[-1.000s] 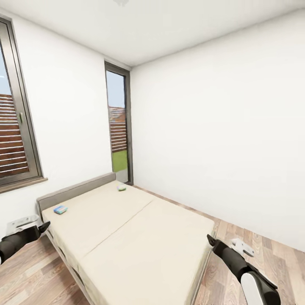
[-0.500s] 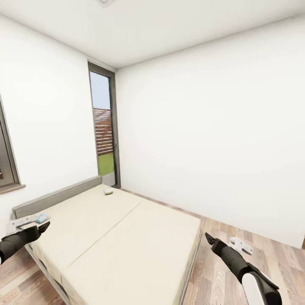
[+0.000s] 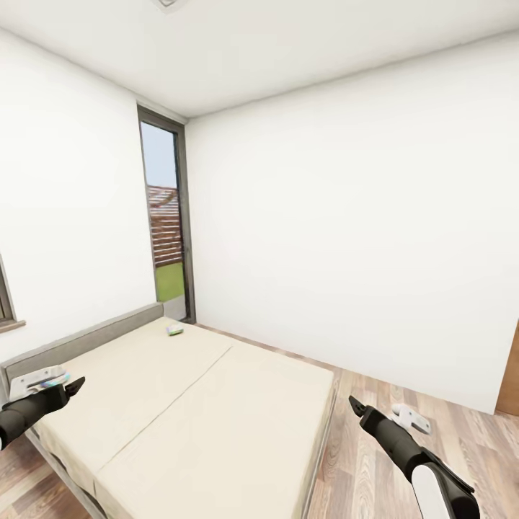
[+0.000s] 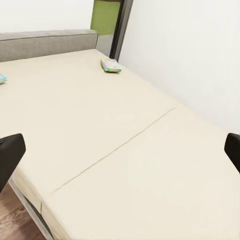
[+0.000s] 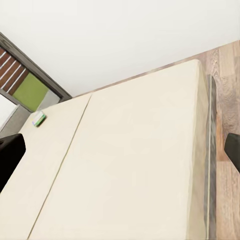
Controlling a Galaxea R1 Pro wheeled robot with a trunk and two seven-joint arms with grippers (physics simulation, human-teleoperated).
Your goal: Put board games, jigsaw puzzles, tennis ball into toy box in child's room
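Observation:
A small green-and-white board game [image 3: 174,330] lies near the far corner of the beige bed [image 3: 202,411], close to the headboard; it also shows as a flat box [image 4: 111,65] in the left wrist view and as a small box [image 5: 39,119] in the right wrist view. A second, blue board game [image 3: 62,375] peeks out beside my left gripper [image 3: 40,380], and its corner [image 4: 1,78] sits at the picture edge. My left gripper [image 4: 120,152] is open over the bed's near side. My right gripper [image 3: 411,418] hangs open above the floor beside the bed, also seen as the right gripper [image 5: 120,155].
A grey headboard [image 3: 79,339] backs the bed against the left wall. A tall narrow glazed door [image 3: 164,223] stands in the corner. Wooden floor [image 3: 447,440] runs along the bed's right side to a white wall. A brown panel [image 3: 509,382] shows at the right edge.
The camera has turned to the right, so bed, door and window slid left in the picture. Both arms keep the same pose and both grippers stay open.

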